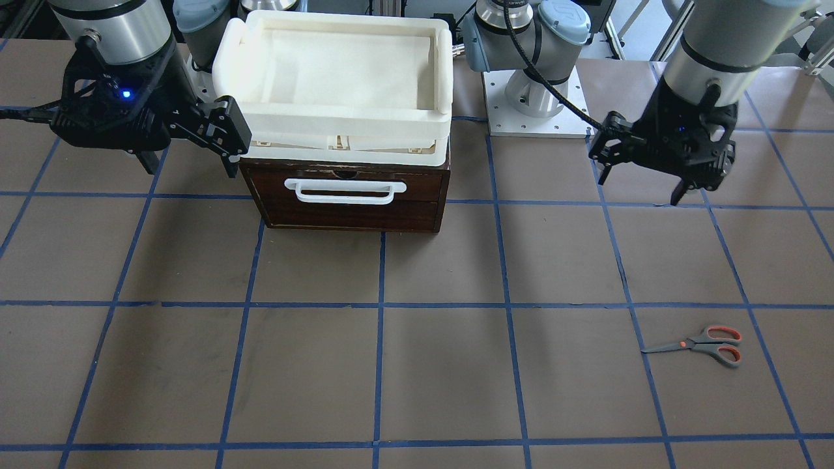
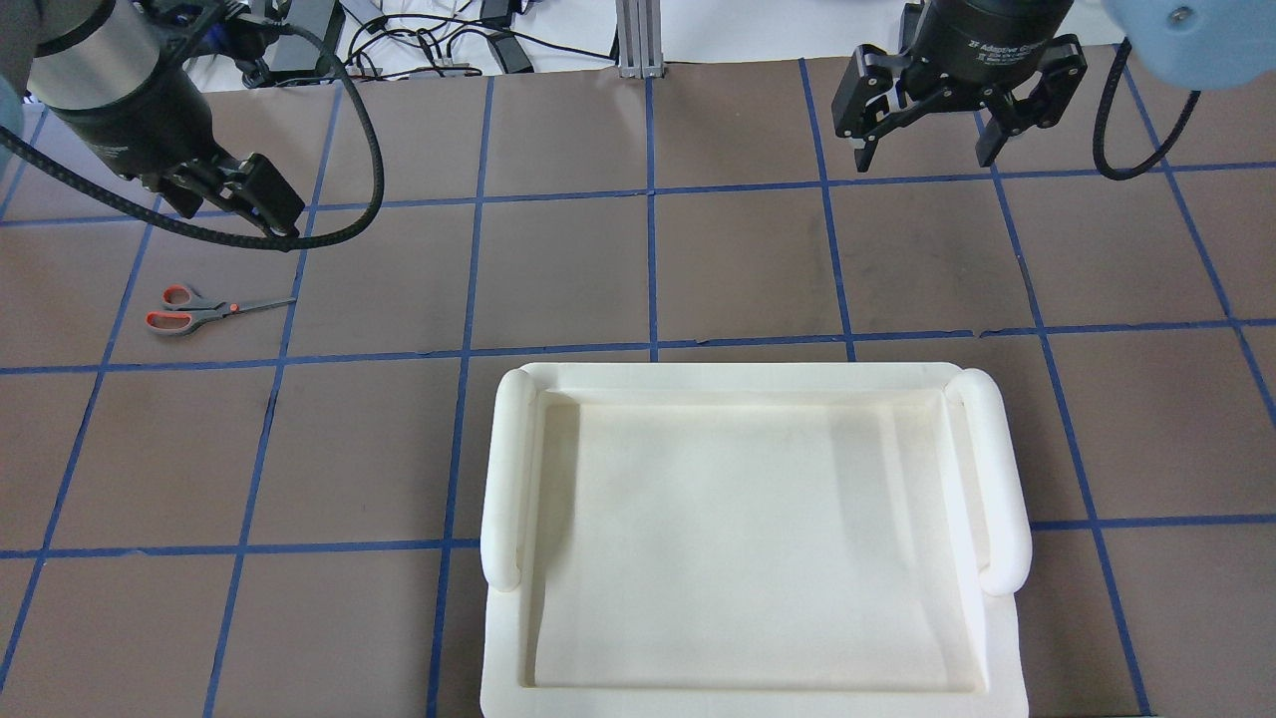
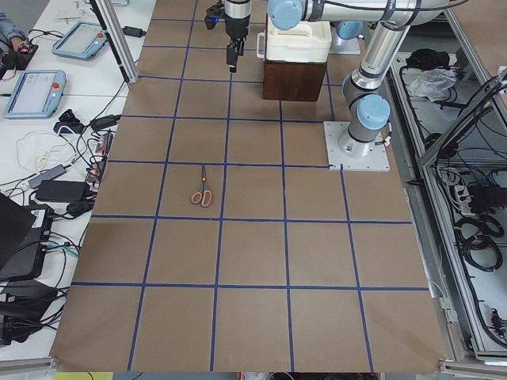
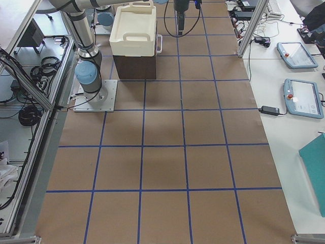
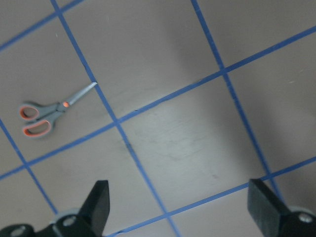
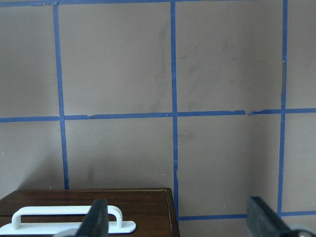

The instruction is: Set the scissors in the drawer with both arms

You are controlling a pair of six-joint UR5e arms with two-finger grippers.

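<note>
The scissors (image 1: 707, 345) lie flat on the brown table, shut, also seen in the overhead view (image 2: 199, 309) and the left wrist view (image 5: 47, 112). My left gripper (image 1: 640, 187) hangs open and empty above the table, short of the scissors; it also shows overhead (image 2: 234, 214). The dark brown drawer (image 1: 345, 195) with its white bar handle (image 1: 345, 191) is shut. My right gripper (image 1: 189, 166) is open and empty, beside the drawer's front corner and above table level. The right wrist view shows the drawer front (image 6: 98, 212) low at the left.
A cream-white plastic tray (image 1: 339, 120) sits on top of the drawer cabinet and overhangs it. The left arm's base plate (image 1: 534, 111) is bolted beside the cabinet. Blue tape lines grid the table. Cables and tablets lie beyond the far edge.
</note>
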